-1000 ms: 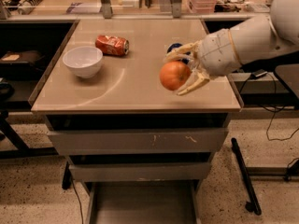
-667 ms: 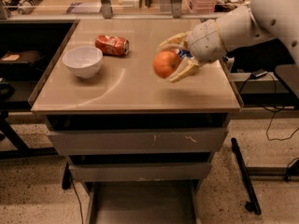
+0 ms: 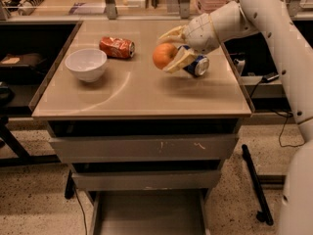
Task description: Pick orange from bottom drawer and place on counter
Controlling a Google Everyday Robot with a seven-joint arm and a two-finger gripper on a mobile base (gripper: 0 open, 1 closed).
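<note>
The orange [image 3: 164, 56] is held between the two pale fingers of my gripper [image 3: 169, 50], above the beige counter [image 3: 142, 92] right of its middle. The gripper reaches in from the right on the white arm [image 3: 264, 13] and is shut on the fruit. The bottom drawer [image 3: 149, 213] stands pulled open at the foot of the cabinet, and its grey floor shows nothing in it.
A white bowl [image 3: 86, 64] sits at the counter's left. A crushed red soda can [image 3: 117, 47] lies behind it. A blue can [image 3: 196, 65] lies on its side just behind the gripper. The two upper drawers [image 3: 142, 148] are shut. Cables lie on the floor to the right.
The gripper has carried the orange left and farther back over the counter, from near the right front part to beside the blue can.
</note>
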